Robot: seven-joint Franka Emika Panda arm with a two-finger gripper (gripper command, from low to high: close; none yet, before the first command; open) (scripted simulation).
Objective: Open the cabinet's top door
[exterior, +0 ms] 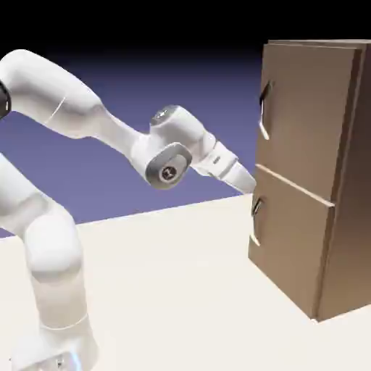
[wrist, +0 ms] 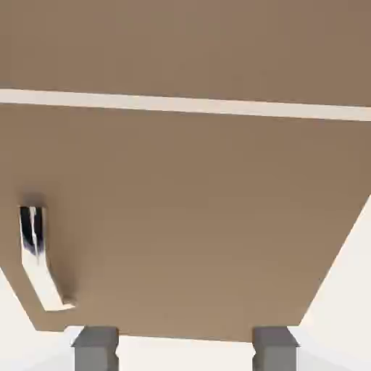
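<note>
The tall brown cabinet stands at the exterior view's right. Its top door lies flat and closed, with a slim vertical handle near its left edge. My gripper hovers just off the cabinet front, level with the seam between the two doors and below the top handle, touching nothing. In the hand view my gripper is open, its grey fingertips apart with nothing between them. A pale seam crosses the wood, and the top door seems to be the strip above it.
The shorter lower door carries its own small handle; that handle shows at the hand view's left. The cabinet stands on a pale table.
</note>
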